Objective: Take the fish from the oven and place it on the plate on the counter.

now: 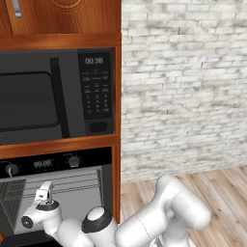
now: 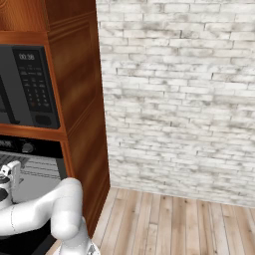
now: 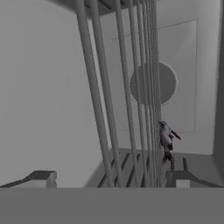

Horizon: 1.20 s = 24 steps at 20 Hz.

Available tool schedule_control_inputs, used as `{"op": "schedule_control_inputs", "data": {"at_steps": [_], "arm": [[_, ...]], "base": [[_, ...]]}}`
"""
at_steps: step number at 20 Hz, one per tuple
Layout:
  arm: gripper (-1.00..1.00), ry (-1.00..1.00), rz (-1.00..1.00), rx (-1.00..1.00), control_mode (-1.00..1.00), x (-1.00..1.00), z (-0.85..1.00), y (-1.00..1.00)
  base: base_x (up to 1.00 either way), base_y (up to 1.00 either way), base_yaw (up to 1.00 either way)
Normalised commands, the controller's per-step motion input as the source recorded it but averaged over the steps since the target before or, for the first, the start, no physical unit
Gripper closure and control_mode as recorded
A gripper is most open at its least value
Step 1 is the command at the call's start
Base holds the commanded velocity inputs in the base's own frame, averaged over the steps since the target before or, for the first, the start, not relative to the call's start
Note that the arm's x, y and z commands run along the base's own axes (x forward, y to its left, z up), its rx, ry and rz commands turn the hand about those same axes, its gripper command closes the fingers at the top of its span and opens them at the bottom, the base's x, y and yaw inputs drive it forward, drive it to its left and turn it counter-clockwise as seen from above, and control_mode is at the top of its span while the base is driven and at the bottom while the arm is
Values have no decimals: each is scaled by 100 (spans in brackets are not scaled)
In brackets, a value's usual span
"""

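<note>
Ahead of the wide-apart gripper [image 3: 109, 179], the small grey fish [image 3: 166, 139] could be missed behind grey wire rack bars [image 3: 127, 96].

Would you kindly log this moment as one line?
phase: reaching | gripper: open, empty, inside oven | fish: on wire rack, ungrasped

Above the gripper [image 1: 44, 192], you can read "00:38" in pale digits on the display of the microwave [image 1: 57, 94], at the top of its dark keypad panel. The keypad's button labels below that clock are too small and blurred for you to make out. Just above the gripper, the small display [image 1: 42, 164] of the oven [image 1: 91, 157], set between its two knobs, shows pale digits too blurred to read.
</note>
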Motion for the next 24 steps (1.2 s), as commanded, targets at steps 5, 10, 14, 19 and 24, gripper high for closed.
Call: {"op": "schedule_control_inputs", "data": {"at_steps": [5, 10, 14, 19, 24], "arm": [[-100, -18, 0, 0, -100, 0, -100, 0], [-100, -40, 0, 0, -100, 0, -100, 3], [-100, -47, 0, 1, -100, -3, -100, 1], [-100, -42, 0, 2, -100, -9, -100, 4], [-100, -38, -1, 3, -100, -8, -100, 1]], "base": [[0, 0, 0], [0, 0, 0], [0, 0, 0], [0, 0, 0], [0, 0, 0]]}}
